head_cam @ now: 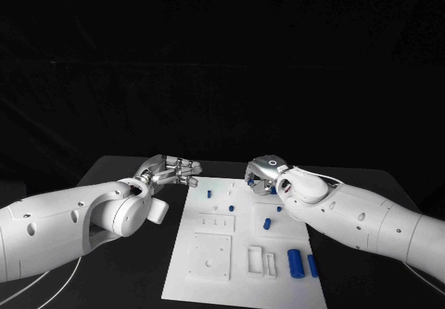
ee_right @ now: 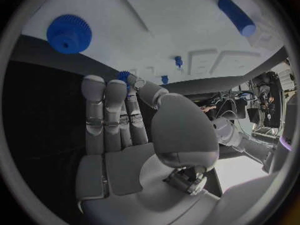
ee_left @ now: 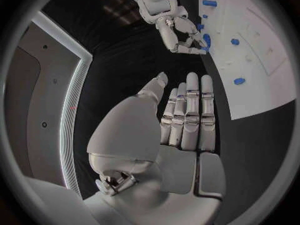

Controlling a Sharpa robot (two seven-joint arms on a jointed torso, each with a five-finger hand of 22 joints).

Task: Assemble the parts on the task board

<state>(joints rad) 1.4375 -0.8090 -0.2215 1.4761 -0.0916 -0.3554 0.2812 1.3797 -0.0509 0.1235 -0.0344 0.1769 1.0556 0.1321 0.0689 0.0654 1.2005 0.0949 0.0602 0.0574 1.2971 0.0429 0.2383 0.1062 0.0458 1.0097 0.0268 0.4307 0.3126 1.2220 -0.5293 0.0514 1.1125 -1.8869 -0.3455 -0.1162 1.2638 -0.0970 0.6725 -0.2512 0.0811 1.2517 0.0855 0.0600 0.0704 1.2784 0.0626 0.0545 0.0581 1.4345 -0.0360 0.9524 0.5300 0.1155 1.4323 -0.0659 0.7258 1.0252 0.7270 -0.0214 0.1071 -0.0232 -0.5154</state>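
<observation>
The left hand hovers off the board's edge, fingers straight and together, holding nothing. The right hand pinches a small blue gear at its fingertips — other blue parts lie beyond on the board.

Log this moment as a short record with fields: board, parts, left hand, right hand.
board: white task board in the middle of the black table
parts: two blue cylinders side by side near the board's right edge; smaller blue pieces further up
left hand: left hand off the board's far left corner, fingers straight, holding nothing
right hand: right hand at the board's far edge, a small blue part at its fingertips
</observation>
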